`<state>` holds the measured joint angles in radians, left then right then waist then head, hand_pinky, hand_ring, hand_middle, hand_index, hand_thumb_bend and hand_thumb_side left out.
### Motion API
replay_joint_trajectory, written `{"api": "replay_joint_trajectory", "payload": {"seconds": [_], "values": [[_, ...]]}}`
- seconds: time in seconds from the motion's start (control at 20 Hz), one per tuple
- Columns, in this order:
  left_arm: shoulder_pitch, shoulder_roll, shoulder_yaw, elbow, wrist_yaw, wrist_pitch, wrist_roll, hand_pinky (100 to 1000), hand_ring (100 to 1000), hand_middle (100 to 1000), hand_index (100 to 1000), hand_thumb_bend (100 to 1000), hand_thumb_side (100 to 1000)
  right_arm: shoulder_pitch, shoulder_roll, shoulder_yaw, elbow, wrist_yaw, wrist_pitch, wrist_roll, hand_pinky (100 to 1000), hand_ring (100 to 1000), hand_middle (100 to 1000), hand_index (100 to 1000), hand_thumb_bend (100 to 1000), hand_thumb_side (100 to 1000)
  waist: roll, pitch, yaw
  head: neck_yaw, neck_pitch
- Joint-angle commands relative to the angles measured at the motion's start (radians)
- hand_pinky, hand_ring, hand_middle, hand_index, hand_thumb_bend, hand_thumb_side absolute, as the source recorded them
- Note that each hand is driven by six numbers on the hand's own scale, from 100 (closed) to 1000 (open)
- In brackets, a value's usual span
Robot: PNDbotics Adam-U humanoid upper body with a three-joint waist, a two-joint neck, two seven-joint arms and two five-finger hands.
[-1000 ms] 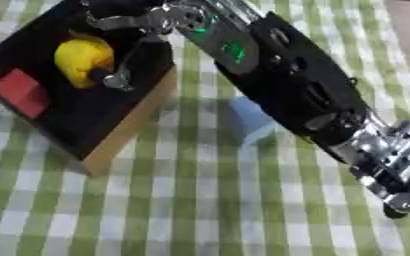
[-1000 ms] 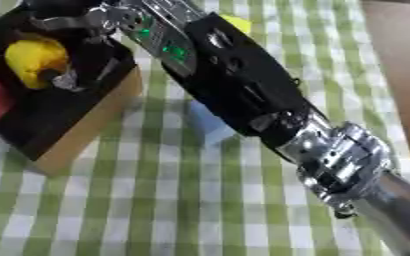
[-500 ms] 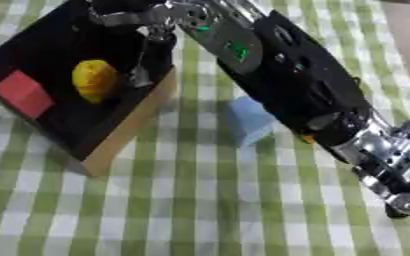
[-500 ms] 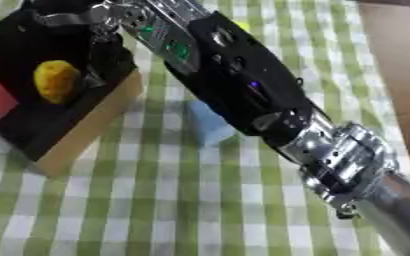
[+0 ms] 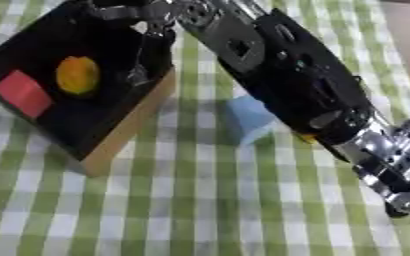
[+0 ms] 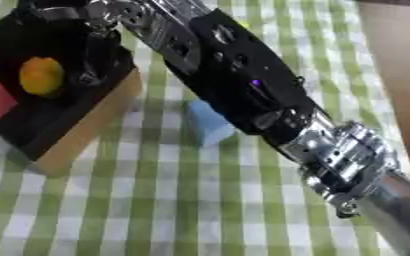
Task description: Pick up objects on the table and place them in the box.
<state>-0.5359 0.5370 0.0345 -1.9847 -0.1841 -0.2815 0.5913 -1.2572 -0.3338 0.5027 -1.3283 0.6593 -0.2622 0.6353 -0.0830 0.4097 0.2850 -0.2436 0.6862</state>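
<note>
The box, black inside with pale wooden walls, sits askew at the upper left. On its floor lie a yellow rounded object and a red block. My right arm crosses from the lower right up to the box. Its hand hovers open over the box's far right part, fingers hanging down beside the yellow object without touching it. A light blue block stands on the cloth just right of the box, against the forearm. A bit of orange peeks from under the arm.
A green and white checked cloth covers the table. A bare brown surface shows beyond the cloth at the far right. The forearm hides the cloth behind it.
One second ago my right hand held the yellow object over the box. It has let go; the object now lies on the box floor and the fingers hang open beside it.
</note>
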Motion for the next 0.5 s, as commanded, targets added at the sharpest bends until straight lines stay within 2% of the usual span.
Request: {"api": "replay_joint_trajectory", "payload": {"seconds": [0.05,0.3,0.5], "values": [[0.003,0.026,0.010,-0.015,0.000,0.000,-0.001,798,788,763,826,417,663,-0.010,-0.069,-0.026,-0.066,-0.034,0.015,-0.009,850,835,743,887,414,100,0.014,-0.038,-0.007,0.011,0.012],[0.025,0.038,0.015,-0.015,-0.006,0.004,0.007,798,788,763,825,415,664,0.028,-0.224,-0.057,-0.208,-0.137,0.066,-0.002,850,834,742,889,408,100,0.015,-0.052,-0.037,0.030,0.025],[0.037,0.042,0.018,-0.015,-0.011,0.007,0.011,797,788,763,825,413,667,0.102,-0.361,-0.093,-0.357,-0.221,0.120,-0.002,849,833,739,887,386,100,0.019,-0.054,-0.056,0.041,0.029]]}}
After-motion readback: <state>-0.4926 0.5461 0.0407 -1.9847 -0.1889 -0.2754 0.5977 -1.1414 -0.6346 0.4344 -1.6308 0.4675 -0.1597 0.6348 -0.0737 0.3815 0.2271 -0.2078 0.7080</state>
